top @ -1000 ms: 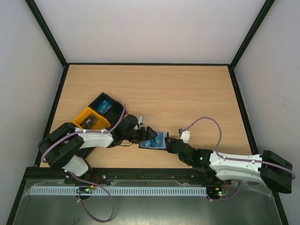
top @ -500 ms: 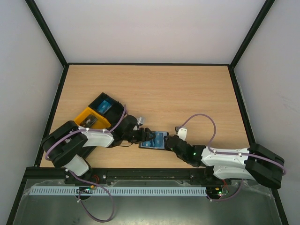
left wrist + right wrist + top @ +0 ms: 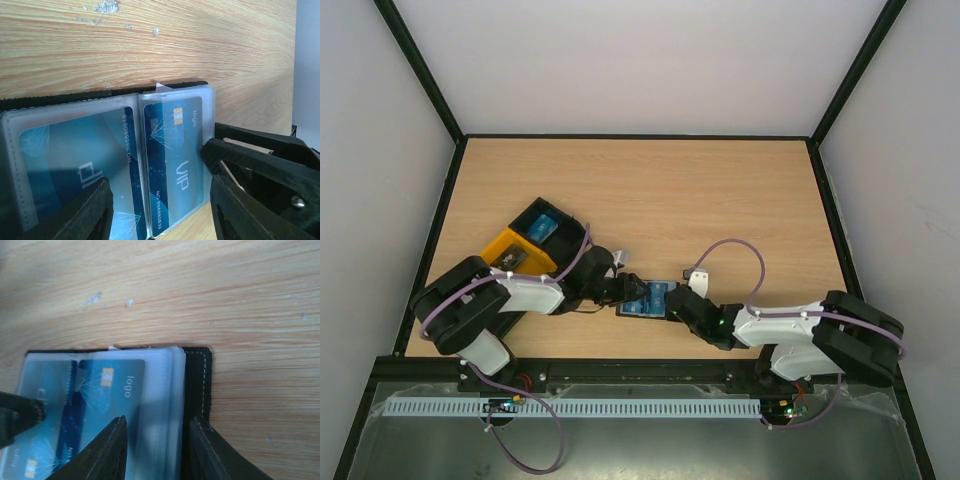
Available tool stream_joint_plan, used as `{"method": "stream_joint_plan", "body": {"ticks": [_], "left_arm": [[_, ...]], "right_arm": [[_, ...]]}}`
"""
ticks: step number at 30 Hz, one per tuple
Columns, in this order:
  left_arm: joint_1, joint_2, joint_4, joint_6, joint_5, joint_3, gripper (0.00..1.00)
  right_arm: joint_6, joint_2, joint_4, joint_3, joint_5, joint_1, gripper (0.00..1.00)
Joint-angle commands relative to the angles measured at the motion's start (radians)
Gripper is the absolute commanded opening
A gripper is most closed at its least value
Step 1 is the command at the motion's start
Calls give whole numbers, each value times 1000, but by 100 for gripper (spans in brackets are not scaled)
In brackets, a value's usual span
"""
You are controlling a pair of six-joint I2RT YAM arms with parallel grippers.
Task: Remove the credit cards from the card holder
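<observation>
The black card holder (image 3: 658, 299) lies open on the table between my two grippers. In its translucent pockets sit two blue credit cards: one marked VIP (image 3: 175, 150) and one beside it (image 3: 75, 160). My left gripper (image 3: 632, 291) is open, its jaws straddling the VIP pocket (image 3: 157, 200) from the near side. My right gripper (image 3: 678, 306) is open too (image 3: 157, 440). One of its fingers (image 3: 112, 445) rests on the pocket over the "logo" card (image 3: 115, 385), the other on the black cover (image 3: 197, 375). Its finger (image 3: 260, 155) touches the holder's right edge.
A black-and-orange pair of open trays (image 3: 510, 252) stands behind the left arm, and a blue card (image 3: 542, 228) lies in the black one. A black frame (image 3: 825, 210) rims the table, with white walls beyond. The right arm's cable (image 3: 735, 248) loops over the table.
The right arm has folded and slid left, bringing its gripper onto the holder's right side. My left jaws have narrowed around the VIP pocket. The holder has stayed put.
</observation>
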Motion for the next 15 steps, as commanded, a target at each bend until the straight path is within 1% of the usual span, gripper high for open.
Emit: {"method": "stream_joint_plan", "body": {"ticks": [1,3,9,15], "left_arm": [[4,32,-33,20,-15,-18,55],[4,34,-35,22,-14,-18,54],[-14,66,-52,37,-25,11,52],[-38,106,-58,27,-49,30,52]], "right_arm": [[-13,65,6,18,-10,-5,32],[-13,86,-7,20,-15,-4,28],[-3,109,-1,0,-19,-5,21],[19,82,7,-33,-18,-4,15]]}}
